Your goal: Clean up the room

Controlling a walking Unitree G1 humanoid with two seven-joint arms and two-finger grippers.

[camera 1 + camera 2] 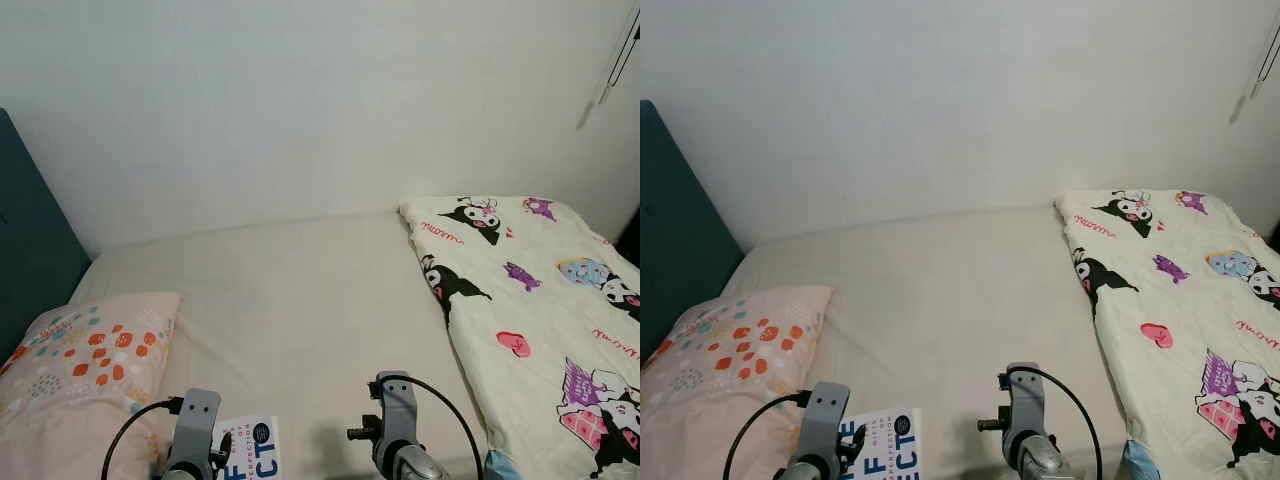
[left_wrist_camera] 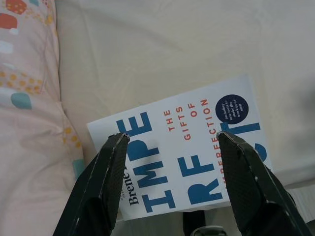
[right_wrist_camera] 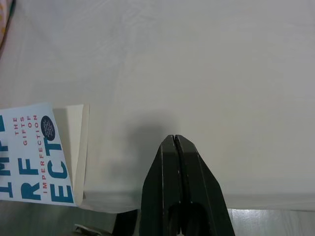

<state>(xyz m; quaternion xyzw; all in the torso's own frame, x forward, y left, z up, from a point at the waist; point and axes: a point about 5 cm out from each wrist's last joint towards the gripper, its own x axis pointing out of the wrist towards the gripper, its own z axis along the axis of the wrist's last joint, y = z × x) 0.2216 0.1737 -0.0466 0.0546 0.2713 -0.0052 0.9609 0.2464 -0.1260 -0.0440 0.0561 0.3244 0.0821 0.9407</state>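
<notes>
A white book (image 2: 187, 147) with blue and red cover lettering lies flat on the cream bed sheet (image 1: 300, 290) at the near edge, beside the pillow; it also shows as the book (image 1: 250, 447) and the book (image 3: 34, 160). My left gripper (image 2: 170, 137) hovers above it, open, its fingers (image 2: 106, 172) straddling the cover without touching. My right gripper (image 3: 173, 140) is shut with nothing in it, over bare sheet to the right of the book. The wrists of both arms rise at the bottom of the head views.
A pink pillow (image 1: 85, 365) with orange and teal dots lies at the left by a dark teal headboard (image 1: 30, 240). A cartoon-print duvet (image 1: 540, 310) covers the bed's right side. A white wall (image 1: 320, 100) stands behind the bed.
</notes>
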